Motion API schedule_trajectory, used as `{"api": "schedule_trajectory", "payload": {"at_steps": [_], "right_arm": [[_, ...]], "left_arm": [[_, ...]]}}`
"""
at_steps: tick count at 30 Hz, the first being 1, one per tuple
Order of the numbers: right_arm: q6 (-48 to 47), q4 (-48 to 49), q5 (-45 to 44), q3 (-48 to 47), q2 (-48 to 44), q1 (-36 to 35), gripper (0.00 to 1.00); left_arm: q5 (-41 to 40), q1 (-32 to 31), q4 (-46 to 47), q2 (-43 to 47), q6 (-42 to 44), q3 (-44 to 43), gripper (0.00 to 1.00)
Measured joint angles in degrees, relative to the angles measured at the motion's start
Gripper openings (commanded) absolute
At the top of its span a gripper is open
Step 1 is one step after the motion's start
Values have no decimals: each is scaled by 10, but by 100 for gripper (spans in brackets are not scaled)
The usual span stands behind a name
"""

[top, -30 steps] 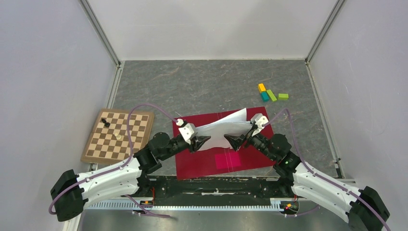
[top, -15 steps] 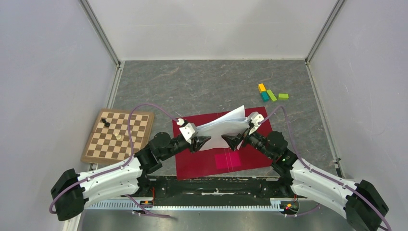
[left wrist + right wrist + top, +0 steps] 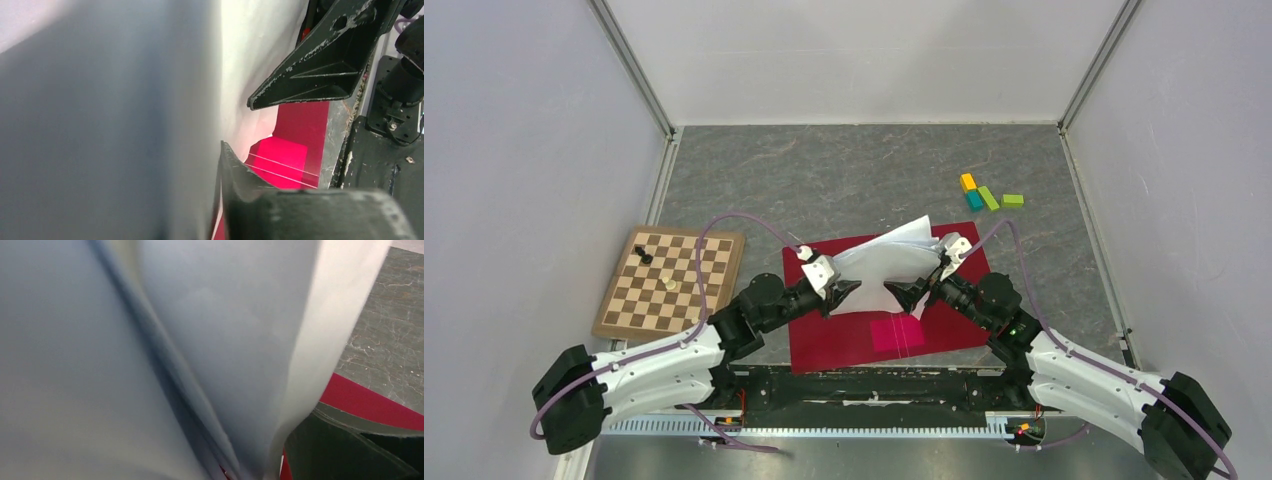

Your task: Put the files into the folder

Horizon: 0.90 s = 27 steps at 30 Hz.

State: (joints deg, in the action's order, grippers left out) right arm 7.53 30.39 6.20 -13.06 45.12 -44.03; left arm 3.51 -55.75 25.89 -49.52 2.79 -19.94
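1 overhead view from behind; 2 wrist close-ups, both against the files (image 3: 884, 265)

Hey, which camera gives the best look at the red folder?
Top external: the folder lies open, nearly all its outline visible around the files. Left wrist shows only a red strip and the pink square; right wrist, a red sliver.

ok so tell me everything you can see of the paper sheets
The files are a few thin white paper sheets, bowed up in an arch over the open red folder rather than lying flat, one corner pointing up and away. No print is readable. The right wrist view shows separate layers fanning apart. The left gripper meets their left edge and the right gripper, jaws wide, their right edge; whether either really grips them is unclear.
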Motion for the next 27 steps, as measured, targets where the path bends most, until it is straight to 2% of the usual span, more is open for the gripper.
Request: {"api": "schedule_trajectory", "payload": {"at_steps": [2,9,14,18,22,27], "right_arm": [[0,0,0,0,0,0,96],[-1,-9,0,-4,-6,0,98],[-14,-59,9,-41,-52,0,98],[-32,-89,47,-100,-83,0,98],[-36,-97,103,-140,-108,0,92],[-36,-118,151,-165,-140,0,75]], "left_arm": [[4,0,0,-11,-1,-1,3],[15,0,-17,-30,-1,-28,2],[16,3,-107,-23,8,-110,2],[50,26,-186,-2,13,-195,2],[89,56,-263,16,14,-271,2],[135,88,-335,32,13,-322,2]]}}
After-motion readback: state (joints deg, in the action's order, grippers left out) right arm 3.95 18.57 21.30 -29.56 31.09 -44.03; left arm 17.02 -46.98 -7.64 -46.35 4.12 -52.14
